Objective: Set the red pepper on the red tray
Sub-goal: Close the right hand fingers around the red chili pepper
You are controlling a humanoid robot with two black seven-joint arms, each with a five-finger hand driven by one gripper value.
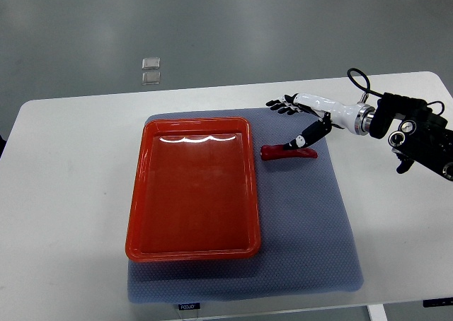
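Note:
A long red pepper (289,152) lies on the grey mat just right of the red tray (192,248), which holds nothing. My right hand (301,119) reaches in from the right edge and hovers over the pepper's right end. Its fingers (282,106) are spread toward the far side and its thumb (311,133) points down at the pepper, touching or nearly touching it. The hand holds nothing. The left arm does not show.
The grey mat (304,222) lies on a white table (64,187) and bears the tray. Two small clear squares (151,70) lie on the floor beyond the table's far edge.

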